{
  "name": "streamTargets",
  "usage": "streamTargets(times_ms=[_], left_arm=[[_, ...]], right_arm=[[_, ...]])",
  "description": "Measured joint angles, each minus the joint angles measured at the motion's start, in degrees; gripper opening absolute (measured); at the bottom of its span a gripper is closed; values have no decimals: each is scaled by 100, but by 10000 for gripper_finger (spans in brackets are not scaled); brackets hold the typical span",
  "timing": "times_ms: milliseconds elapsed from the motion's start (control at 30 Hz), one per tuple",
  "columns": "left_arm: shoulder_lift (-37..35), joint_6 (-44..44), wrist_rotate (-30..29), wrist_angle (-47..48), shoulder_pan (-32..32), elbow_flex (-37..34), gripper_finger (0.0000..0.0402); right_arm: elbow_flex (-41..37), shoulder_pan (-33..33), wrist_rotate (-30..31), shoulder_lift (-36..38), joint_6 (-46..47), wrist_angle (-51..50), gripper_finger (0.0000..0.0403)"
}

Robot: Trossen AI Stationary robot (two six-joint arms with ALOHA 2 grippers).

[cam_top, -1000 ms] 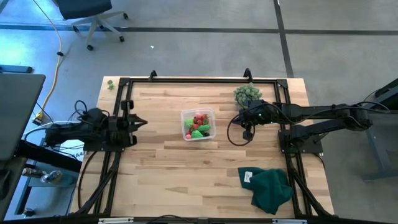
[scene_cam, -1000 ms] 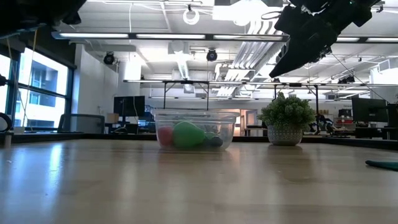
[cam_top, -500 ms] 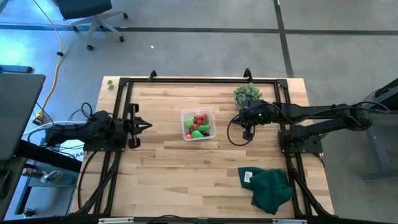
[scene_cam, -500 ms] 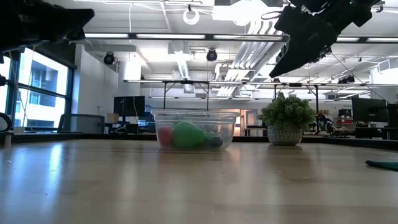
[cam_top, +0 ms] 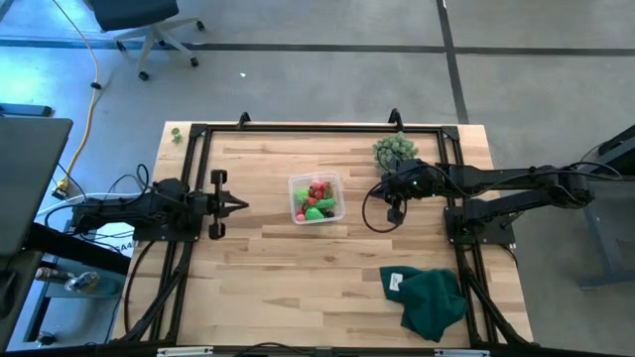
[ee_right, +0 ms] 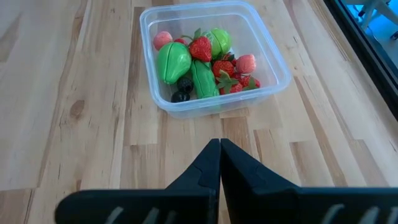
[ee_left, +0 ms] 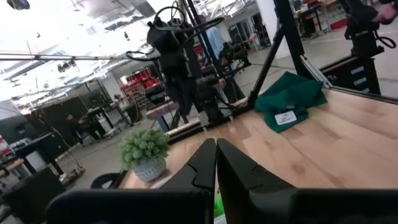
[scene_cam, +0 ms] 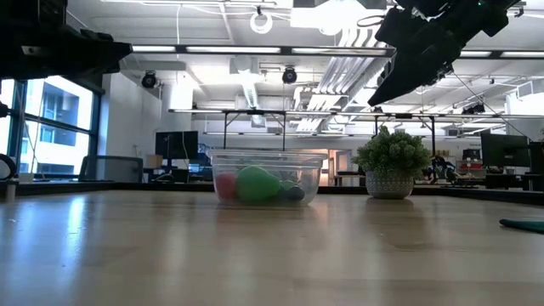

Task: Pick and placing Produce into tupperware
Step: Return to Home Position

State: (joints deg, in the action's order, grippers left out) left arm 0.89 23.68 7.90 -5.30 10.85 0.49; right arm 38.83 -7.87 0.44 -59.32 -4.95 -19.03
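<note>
Small clear square plastic tupperware (cam_top: 317, 198) sits centre-frame in high view on the pale wood table (cam_top: 298, 268), filled w/ red, green & dark toy produce (ee_right: 200, 65). Just left of it hangs the left gripper (cam_top: 239, 205), fingers pressed together, empty. At its right, the right gripper (cam_top: 382, 190) is likewise closed on nothing.

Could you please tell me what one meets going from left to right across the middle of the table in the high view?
The left gripper, shut → tupperware holding the produce → right gripper, shut.
</note>
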Motion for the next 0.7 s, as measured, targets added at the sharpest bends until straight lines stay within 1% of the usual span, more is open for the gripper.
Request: streamTargets(times_ms=[67, 133, 200, 333, 500, 533, 600, 700], left_arm=[[-2, 0, 0, -14, 0, 0, 5], [-2, 0, 2, -13, 0, 0, 5], [-2, 1, 0, -52, 0, 0, 5], [-2, 2, 0, -52, 0, 2, 5], [-2, 2, 0, -55, 0, 2, 5], [-2, 2, 0, -55, 0, 2, 5], [-2, 2, 0, -52, 0, 2, 5], [-2, 2, 0, -52, 0, 2, 5]], right_arm=[[0, 1, 0, 0, 131, 14, 2], [0, 1, 0, -1, 517, 189, 2], [0, 1, -1, -3, 911, 659, 2], [0, 3, -105, -3, 1273, 1946, 2], [5, -4, -883, -21, 1353, 4066, 2], [63, -42, -1087, -4, 1353, 4355, 2], [265, -178, -1536, 132, 1353, 4573, 2], [562, -412, -2020, 508, 1366, 4419, 2]])
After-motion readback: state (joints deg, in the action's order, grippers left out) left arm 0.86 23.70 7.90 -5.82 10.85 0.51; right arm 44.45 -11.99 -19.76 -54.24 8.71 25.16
